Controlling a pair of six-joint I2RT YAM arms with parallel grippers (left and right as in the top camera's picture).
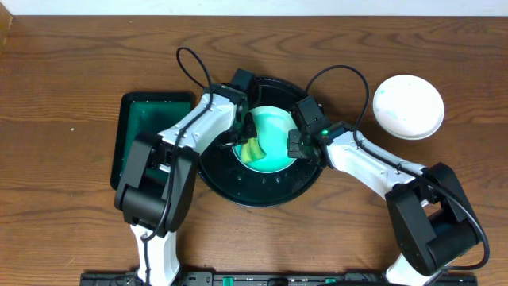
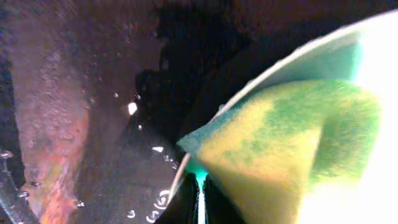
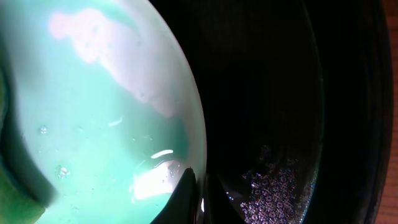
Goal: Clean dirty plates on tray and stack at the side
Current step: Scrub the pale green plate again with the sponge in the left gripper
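A pale-aqua plate sits tilted in the round black tray. My left gripper is shut on a yellow-green sponge, which presses on the plate's face. In the left wrist view the sponge fills the right side over the plate's rim, with the gripper at the bottom edge. My right gripper is shut on the plate's right rim. The right wrist view shows its fingertips pinching the wet plate above the tray. A second white plate lies on the table at the back right.
A dark green rectangular tray lies left of the black tray, partly under my left arm. Water droplets cling to the black tray's floor. Bare wooden table surrounds everything.
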